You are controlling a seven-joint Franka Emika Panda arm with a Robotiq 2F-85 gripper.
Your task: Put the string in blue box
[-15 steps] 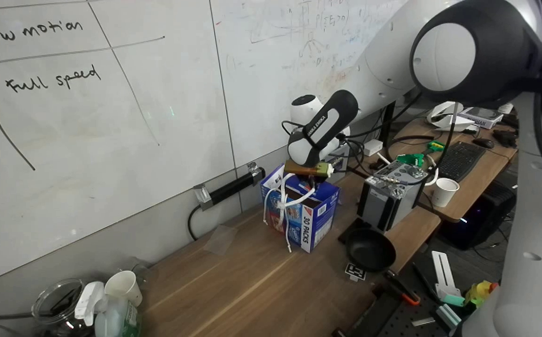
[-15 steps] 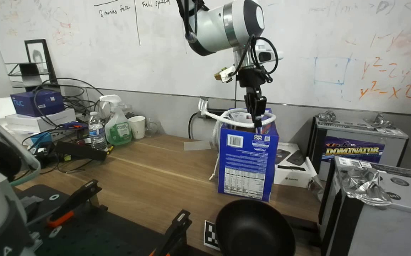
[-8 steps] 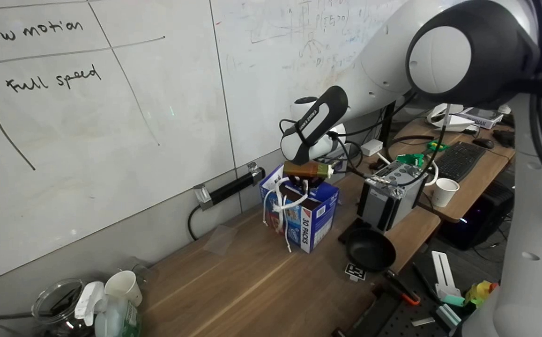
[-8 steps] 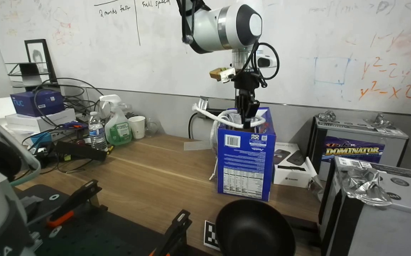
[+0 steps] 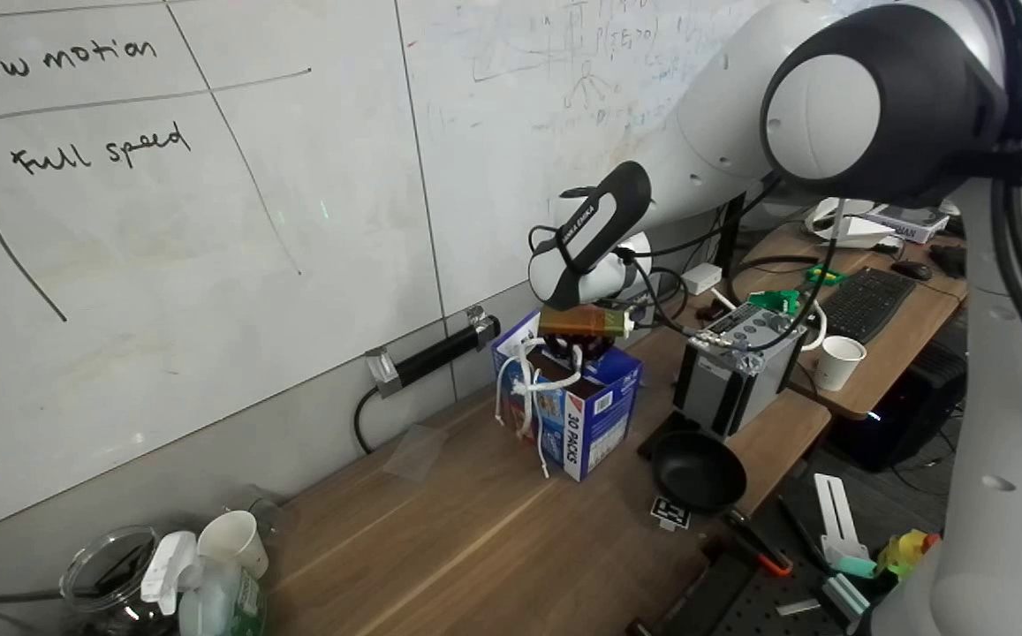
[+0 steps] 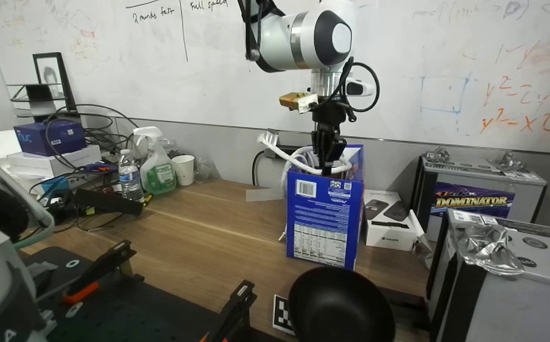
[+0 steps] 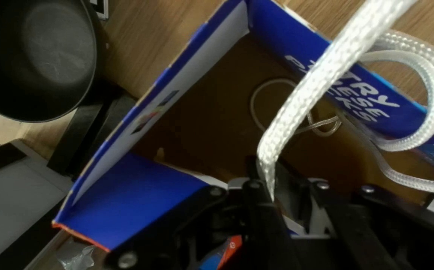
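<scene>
The blue box stands upright on the table, its top open, in both exterior views. My gripper is over its opening in the wrist view, fingers pinched around the white string. From the fingers the string rises toward the camera. More loops of the string drape over a box wall, and an end hangs outside toward the table. A thin strand lies down inside the box. In an exterior view the fingertips reach about rim height; elsewhere the wrist hardware hides them.
A black pan sits in front of the box. Grey-black equipment boxes and a white phone carton stand beside it. Behind is the whiteboard wall with a black bar. A spray bottle and paper cup are farther along.
My gripper has lowered a little and shifted sideways over the opening, carrying the string. The string's upper loops moved with it, and the box has shifted slightly.
</scene>
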